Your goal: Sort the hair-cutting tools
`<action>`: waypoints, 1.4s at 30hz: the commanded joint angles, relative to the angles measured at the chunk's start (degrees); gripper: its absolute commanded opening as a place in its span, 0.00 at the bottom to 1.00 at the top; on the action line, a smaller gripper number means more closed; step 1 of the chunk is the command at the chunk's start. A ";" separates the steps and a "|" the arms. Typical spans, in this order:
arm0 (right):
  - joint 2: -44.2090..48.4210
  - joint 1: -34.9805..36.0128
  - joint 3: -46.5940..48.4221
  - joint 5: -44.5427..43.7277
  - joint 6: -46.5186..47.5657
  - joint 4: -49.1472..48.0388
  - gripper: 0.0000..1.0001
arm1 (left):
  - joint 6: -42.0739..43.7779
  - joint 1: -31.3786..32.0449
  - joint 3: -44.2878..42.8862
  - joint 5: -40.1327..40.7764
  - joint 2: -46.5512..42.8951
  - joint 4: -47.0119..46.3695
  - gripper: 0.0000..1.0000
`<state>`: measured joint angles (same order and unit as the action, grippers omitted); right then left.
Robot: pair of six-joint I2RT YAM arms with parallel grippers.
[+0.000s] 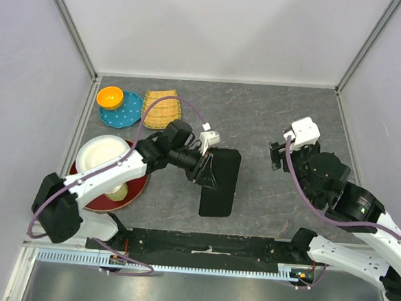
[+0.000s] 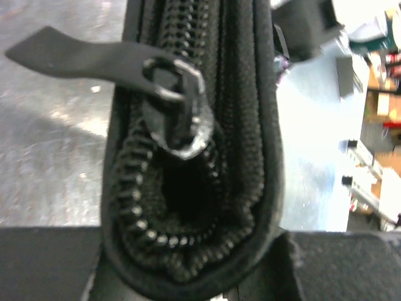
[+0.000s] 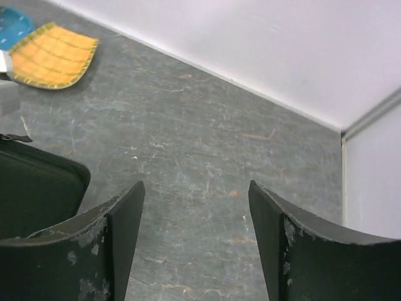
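Black fabric edged with zip teeth fills the gap between the fingers of the left gripper [image 1: 205, 166]. The jaws are closed partway onto the left long edge of the flat black rectangular zip case [image 1: 220, 186], near its far corner. In the left wrist view the silver metal zip slider [image 2: 182, 119] sits just beyond the pinched edge, with its flat black pull tab [image 2: 69, 53] pointing left. Between slider and fingers the zip gapes open. The case occupies the middle of the grey stone-patterned table [image 1: 272, 114], its long sides running near to far. The held edge is raised off the surface. The hair-cutting tools, scissors and comb alike, show in no view, so their place cannot be told.

The right gripper [image 3: 195, 232] stands with its two dark, scuffed fingers [image 3: 122, 244] spread wide and nothing between them. It is over bare table to the right of the case and apart from it.

Outward, at the far left, a yellow woven mat [image 1: 162, 106] lies just beside a round blue plate [image 1: 127, 114] carrying a small orange bowl [image 1: 109, 97]. Nearer, at the left edge, a white bowl [image 1: 98, 154] rests on a dark red round tray [image 1: 134, 191], which is partly covered by the left arm.
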<state>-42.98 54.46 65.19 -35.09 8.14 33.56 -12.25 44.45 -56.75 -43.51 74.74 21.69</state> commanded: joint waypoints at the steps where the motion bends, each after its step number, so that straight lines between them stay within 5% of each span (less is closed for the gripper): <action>1: -0.53 -0.14 1.52 -11.93 -12.66 0.54 0.76 | -8.92 -4.80 -5.28 3.34 7.75 -4.47 0.02; 7: 2.11 -0.14 -14.01 -7.01 -28.14 -6.93 0.73 | -10.25 -7.35 -17.15 2.99 25.94 -2.53 0.02; 13: 2.02 -0.05 -17.46 -4.82 -35.56 -6.49 0.74 | -11.92 -8.06 -31.91 1.85 38.97 -2.27 0.02; 17: 2.99 -0.05 -18.43 -4.63 -36.88 -6.23 0.74 | -12.27 -8.67 -39.30 1.93 45.13 -0.60 0.11; 21: 4.04 -0.14 -18.52 -5.51 -36.79 -5.53 0.72 | -12.01 -9.46 -41.51 2.19 48.13 -0.51 0.44; 26: 3.78 -0.05 -17.55 -7.27 -37.50 -3.86 0.68 | -10.70 -10.17 -41.16 5.00 47.87 1.67 0.64; 28: 3.43 -0.05 -16.94 -7.53 -37.76 -3.42 0.69 | -9.20 -10.17 -41.86 9.04 47.34 3.70 0.99; 34: 2.99 -0.14 -15.53 -8.24 -38.73 -1.75 0.88 | -6.12 -10.17 -38.36 24.77 40.33 8.45 1.00; 35: 3.08 -0.05 -15.53 -8.41 -39.08 -1.48 0.98 | -6.03 -10.17 -37.39 26.61 37.18 8.45 1.00; 42: 4.22 -0.05 -15.00 -10.43 -39.96 -0.25 0.98 | -8.05 -10.08 -25.54 42.52 17.33 9.07 1.00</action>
<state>-39.99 54.46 47.33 -42.68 -30.48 32.21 -21.06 34.20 -86.96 -12.49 106.69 31.00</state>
